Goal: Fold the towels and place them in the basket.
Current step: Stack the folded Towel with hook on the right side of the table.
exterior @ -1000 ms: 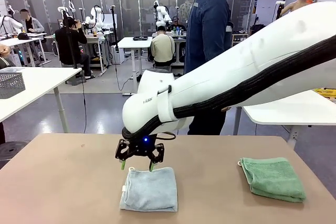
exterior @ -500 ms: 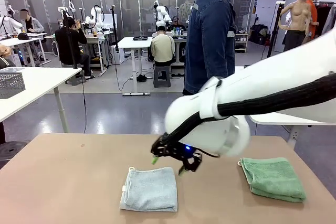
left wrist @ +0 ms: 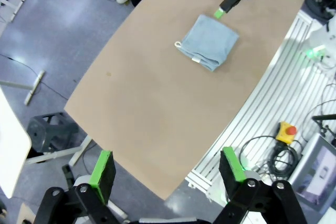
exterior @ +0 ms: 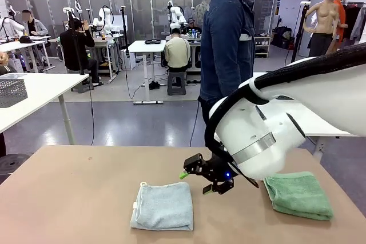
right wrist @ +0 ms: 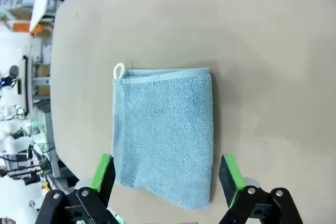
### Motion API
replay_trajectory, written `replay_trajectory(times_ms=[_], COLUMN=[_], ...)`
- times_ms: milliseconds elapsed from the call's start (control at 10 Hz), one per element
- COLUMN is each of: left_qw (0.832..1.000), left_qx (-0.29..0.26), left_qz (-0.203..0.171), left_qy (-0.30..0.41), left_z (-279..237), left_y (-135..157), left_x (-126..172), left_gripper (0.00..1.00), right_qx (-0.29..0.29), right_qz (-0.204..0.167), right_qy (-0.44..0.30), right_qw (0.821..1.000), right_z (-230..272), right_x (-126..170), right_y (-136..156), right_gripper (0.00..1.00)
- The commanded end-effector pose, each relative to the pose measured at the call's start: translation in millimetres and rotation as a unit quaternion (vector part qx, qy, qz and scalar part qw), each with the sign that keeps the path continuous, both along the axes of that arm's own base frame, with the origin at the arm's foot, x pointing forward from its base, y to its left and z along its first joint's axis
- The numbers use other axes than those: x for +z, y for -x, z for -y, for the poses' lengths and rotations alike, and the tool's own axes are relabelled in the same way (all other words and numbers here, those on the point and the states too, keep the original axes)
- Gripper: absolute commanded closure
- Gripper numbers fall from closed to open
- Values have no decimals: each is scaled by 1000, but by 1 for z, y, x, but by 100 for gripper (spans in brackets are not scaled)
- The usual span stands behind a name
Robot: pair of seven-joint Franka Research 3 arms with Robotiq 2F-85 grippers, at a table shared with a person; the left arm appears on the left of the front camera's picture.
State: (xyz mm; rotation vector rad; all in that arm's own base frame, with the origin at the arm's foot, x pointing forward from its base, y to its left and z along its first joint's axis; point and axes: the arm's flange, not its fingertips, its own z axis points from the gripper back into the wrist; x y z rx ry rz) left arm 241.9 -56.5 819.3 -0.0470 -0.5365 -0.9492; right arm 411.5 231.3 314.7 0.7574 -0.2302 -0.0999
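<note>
Fingers (right wrist: 103, 173) spread, above folded grey-blue towel (right wrist: 164, 132), not touching.

You have bright, even overhead room light with soft, faint shadows on the table (exterior: 80, 198). Your front view is sharp near and far. Both wrist views bow at the edges, curving the table's rim. No strong glare or motion blur.
</note>
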Motion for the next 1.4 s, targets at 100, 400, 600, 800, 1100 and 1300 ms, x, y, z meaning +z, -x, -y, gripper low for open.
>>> replay_trajectory(times_ms=[100, 400, 600, 800, 1100, 1300], left_qw=[1000, 1000, 1000, 1000, 1000, 1000], left_qx=[4, 4, 4, 4, 4, 4], left_qz=[6, 6, 6, 6, 6, 6], left_qy=[-10, -10, -10, -10, -10, -10], left_z=[-2, -2, -2, -2, -2, -2], left_y=[0, 0, 0, 0, 0, 0], left_x=[-2, -2, -2, -2, -2, -2], left_gripper=[0, 0, 0, 0, 0, 0], right_qx=[43, 61, 57, 53, 48, 42], right_qz=[-11, -25, -24, -30, -25, -21], right_qy=[-25, -30, -34, -37, -36, -35], right_qw=[999, 997, 997, 997, 998, 998], right_z=[-3, -19, -24, -29, -37, -42], right_x=[-44, -61, -62, -67, -66, -64], right_y=[-12, -22, -23, -25, -24, -23], right_gripper=[0, 0, 0, 0, 42, 100])
